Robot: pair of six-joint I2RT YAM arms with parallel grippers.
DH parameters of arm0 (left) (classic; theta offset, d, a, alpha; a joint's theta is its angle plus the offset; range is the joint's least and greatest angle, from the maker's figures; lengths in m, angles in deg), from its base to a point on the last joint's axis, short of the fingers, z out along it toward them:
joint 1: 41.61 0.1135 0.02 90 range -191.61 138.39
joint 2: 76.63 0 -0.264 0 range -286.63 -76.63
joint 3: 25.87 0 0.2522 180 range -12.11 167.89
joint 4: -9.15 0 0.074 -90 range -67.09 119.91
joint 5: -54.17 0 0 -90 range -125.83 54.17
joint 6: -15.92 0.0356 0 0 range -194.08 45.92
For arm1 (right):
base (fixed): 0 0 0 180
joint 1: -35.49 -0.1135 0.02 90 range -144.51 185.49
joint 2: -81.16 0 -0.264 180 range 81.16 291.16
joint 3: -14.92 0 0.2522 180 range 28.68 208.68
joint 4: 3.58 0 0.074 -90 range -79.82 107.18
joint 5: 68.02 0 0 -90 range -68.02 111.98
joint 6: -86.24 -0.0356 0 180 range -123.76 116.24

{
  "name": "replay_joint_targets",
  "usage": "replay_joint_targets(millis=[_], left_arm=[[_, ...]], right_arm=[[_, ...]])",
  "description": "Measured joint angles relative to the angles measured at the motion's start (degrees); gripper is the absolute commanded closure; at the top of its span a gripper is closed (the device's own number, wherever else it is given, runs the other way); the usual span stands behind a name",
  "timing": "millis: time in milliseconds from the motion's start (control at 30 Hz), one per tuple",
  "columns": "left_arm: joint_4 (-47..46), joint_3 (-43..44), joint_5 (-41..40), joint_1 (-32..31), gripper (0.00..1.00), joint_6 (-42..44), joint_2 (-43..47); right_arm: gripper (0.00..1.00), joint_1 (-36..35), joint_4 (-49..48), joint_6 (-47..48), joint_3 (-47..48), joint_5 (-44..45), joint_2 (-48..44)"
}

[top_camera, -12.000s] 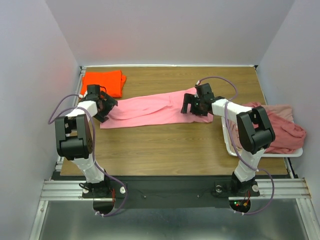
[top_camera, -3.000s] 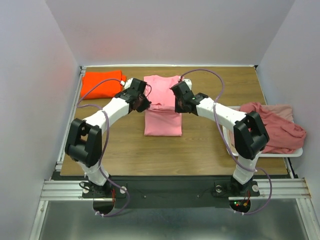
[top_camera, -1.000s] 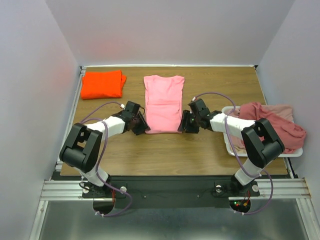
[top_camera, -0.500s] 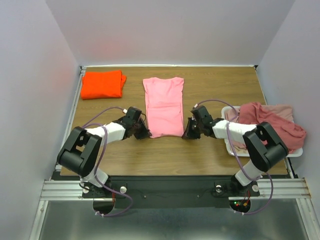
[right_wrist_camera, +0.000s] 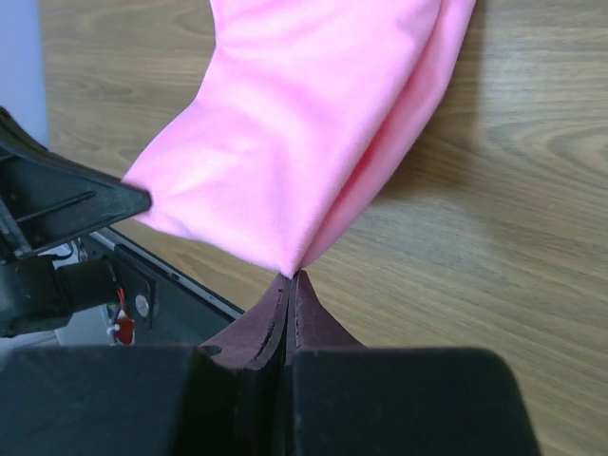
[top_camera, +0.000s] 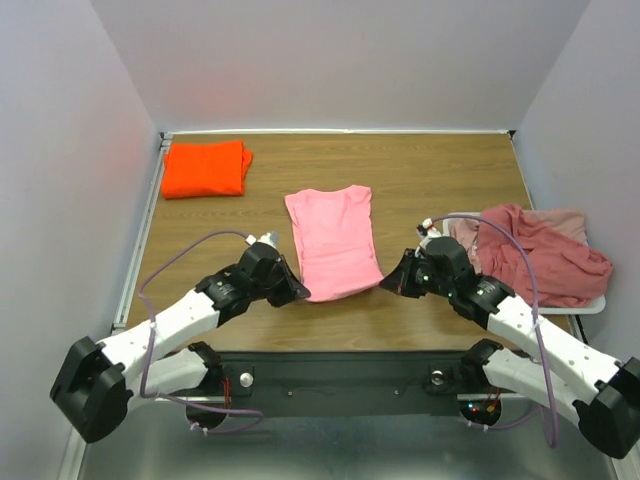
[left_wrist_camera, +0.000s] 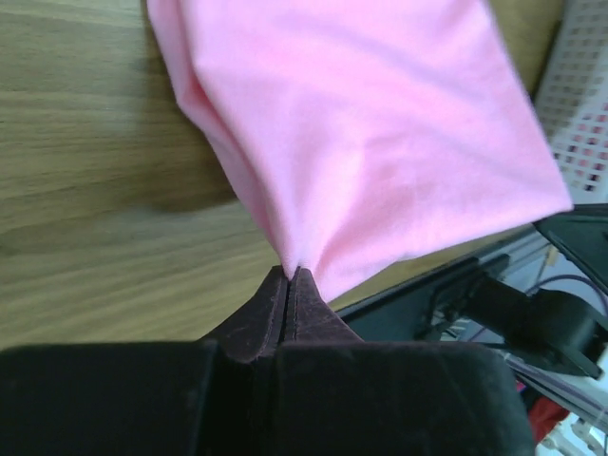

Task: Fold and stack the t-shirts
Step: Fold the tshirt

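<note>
Left gripper (top_camera: 296, 292) first: its dark fingers (left_wrist_camera: 271, 309) are pressed together on the near left corner of the light pink t-shirt (top_camera: 335, 240). The corner vanishes between them, so I can't see how much cloth is caught. Far behind it, in the table's (top_camera: 420, 170) back left corner, the orange t-shirt (top_camera: 205, 168) lies folded and well apart from everything.

The pink one sits mid-table as a long folded panel. Its long axis runs from the far side toward the arms, leaning slightly, and the near edge is raised off the wood at both corners. From the wrist views its underside stays out of sight.

On the right, the right gripper (top_camera: 392, 285) is clamped the same way on the near right corner, its tip buried in the fold.

Past that, a heap of dusty rose and pale pink shirts (top_camera: 540, 255) covers most of the white tray (top_camera: 595, 303). I can't tell how many are in it.
</note>
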Motion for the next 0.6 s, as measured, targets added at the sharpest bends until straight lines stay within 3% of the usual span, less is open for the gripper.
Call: replay_joint_targets(millis=[167,300,600], left_arm=[[3.9,3.5,-2.3,0.0,1.00,-0.4,3.2],[6.4,10.9,-5.0,0.7,1.00,0.5,-2.9],[7.3,26.1,-6.5,9.0,1.00,5.4,-16.4]], right_arm=[[1.00,0.0,4.0,0.3,3.5,3.9,-2.0],[1.00,0.0,5.6,1.8,11.0,9.0,2.8],[1.00,0.0,5.3,6.4,27.8,20.8,18.0]])
